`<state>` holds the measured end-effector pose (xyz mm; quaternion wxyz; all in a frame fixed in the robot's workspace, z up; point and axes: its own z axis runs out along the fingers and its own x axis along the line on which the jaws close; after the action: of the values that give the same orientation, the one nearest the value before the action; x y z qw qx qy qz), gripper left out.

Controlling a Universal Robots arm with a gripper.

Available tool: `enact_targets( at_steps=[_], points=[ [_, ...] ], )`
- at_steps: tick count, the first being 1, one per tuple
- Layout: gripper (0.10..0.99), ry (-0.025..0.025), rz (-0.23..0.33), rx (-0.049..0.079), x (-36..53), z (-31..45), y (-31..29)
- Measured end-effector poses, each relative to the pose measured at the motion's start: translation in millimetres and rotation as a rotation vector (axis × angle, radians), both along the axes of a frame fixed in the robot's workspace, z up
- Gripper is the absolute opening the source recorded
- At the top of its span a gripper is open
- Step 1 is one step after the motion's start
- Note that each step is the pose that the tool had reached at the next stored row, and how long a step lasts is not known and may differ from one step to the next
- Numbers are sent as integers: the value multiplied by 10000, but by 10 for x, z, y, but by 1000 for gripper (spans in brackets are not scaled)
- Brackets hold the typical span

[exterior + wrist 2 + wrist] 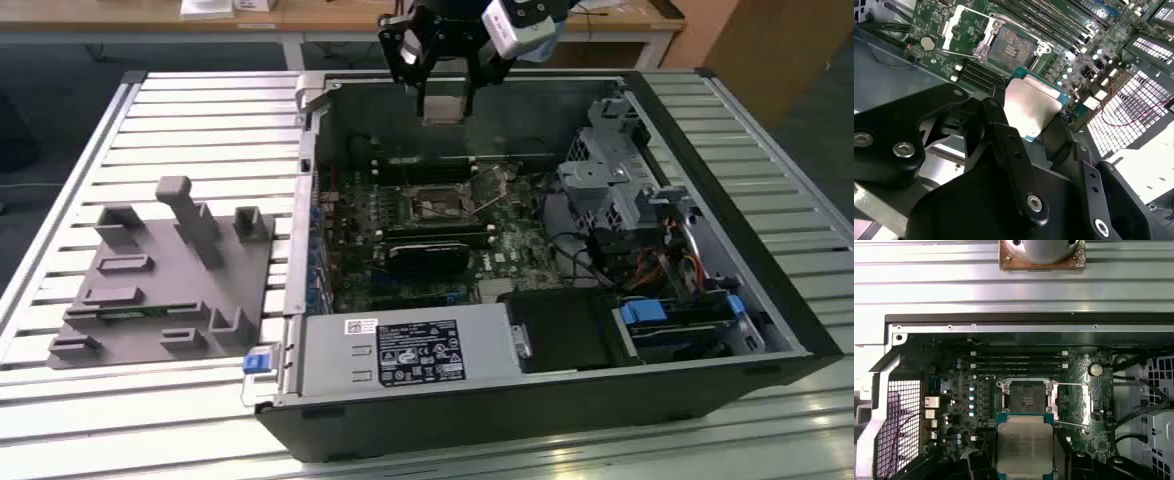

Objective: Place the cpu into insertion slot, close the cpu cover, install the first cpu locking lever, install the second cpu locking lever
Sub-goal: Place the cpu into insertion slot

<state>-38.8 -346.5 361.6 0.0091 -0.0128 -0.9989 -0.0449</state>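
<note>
Robot hand (pixel 1031 114) clamps the cpu (pixel 1025 442) by two opposite edges, high over the open case (pixel 534 420) near the table's (pixel 200 110) far edge. The slot (pixel 1026 399) lies bare below, its cover (pixel 1070 405) swung open beside it. A chip set down tilted or off-square could bend the slot's contacts. A slipping edge grip could drop it onto the board (pixel 954 385).

A robotics lab or workshop: an open black computer case (pixel 534 425) lies on a ribbed silvery metal tabletop (pixel 200 120) beside a grey moulded fixture block (pixel 147 290), light wooden desks (pixel 334 18) behind.
</note>
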Motion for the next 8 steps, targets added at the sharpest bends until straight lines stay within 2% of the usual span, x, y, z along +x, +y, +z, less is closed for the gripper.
enact_targets(
  at_steps=[5, 8],
  points=[
    [541, 1, -33, -1, 0, 0, 0],
    [541, 1, -400, -2, 0, -1, 0]
  ],
)
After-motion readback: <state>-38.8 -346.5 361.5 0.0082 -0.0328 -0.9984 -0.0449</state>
